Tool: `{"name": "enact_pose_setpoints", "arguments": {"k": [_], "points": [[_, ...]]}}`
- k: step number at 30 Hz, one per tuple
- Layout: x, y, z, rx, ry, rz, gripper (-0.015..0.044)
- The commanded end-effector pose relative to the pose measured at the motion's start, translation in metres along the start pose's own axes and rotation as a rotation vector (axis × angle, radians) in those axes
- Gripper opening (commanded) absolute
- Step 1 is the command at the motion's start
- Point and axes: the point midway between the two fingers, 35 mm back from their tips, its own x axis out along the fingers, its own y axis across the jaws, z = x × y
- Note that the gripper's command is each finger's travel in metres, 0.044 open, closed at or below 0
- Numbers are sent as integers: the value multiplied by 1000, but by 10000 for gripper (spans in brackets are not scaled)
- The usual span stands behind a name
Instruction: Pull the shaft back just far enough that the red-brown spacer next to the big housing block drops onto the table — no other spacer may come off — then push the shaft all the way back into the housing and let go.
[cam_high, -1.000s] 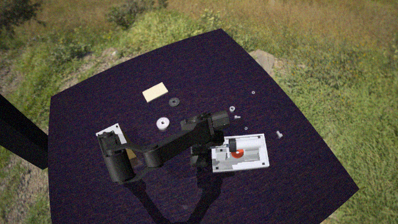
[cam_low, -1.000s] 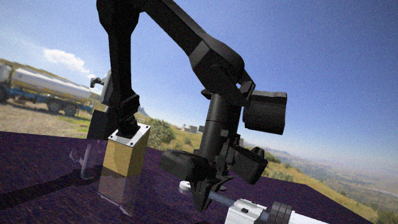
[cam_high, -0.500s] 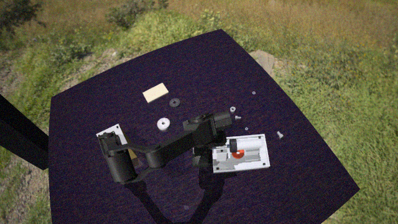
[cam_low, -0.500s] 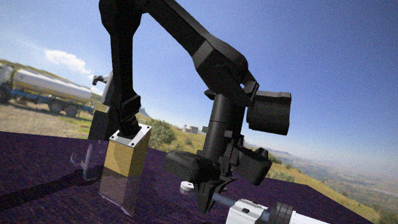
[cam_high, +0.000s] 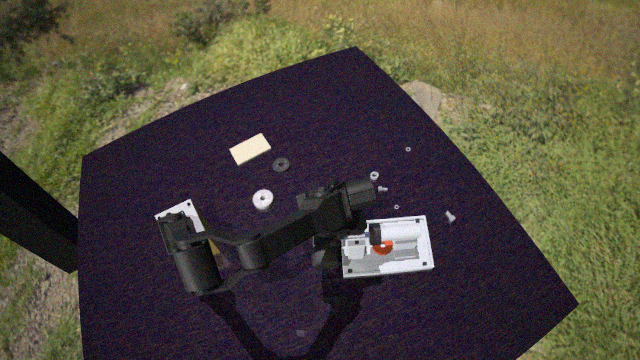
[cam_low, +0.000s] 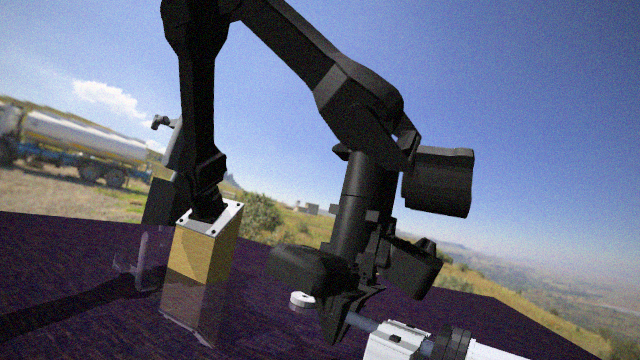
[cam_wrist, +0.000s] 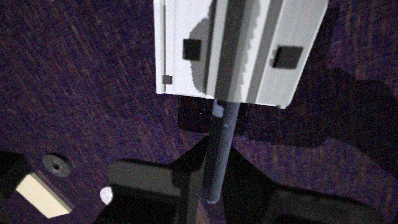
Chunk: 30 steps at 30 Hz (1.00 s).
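Observation:
My gripper (cam_low: 345, 320) (cam_wrist: 214, 140) is shut on the grey shaft (cam_low: 361, 321) (cam_wrist: 224, 135), near its free end. The shaft runs through the white support block (cam_low: 395, 341) (cam_high: 356, 250) towards the white housing block (cam_high: 402, 231) (cam_low: 492, 352). Dark spacers (cam_high: 375, 234) (cam_low: 450, 342) sit together at the near end of the housing. The red-brown spacer (cam_high: 383, 251) lies low in the white base, beside and below the dark spacers, off the shaft. It is not visible in the exterior view or the wrist view. The shaft's end at the housing is hidden.
A white ring (cam_high: 263, 197) (cam_low: 302, 299), a dark ring (cam_high: 279, 162) (cam_wrist: 57, 163) and a cream block (cam_high: 250, 148) (cam_wrist: 42, 196) lie on the table. Small screws and rings lie beyond the white base (cam_high: 428, 245). A wooden post (cam_low: 192, 255) stands near the arm's base.

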Motion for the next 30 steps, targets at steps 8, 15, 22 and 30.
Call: {"name": "enact_pose_setpoints", "arguments": {"k": [8,15,22,30], "points": [[-2,0,9,5,-11,3,0],[-2,0,11,5,-11,3,0],[-2,0,14,5,-11,3,0],[-2,0,17,6,-11,3,0]]}}
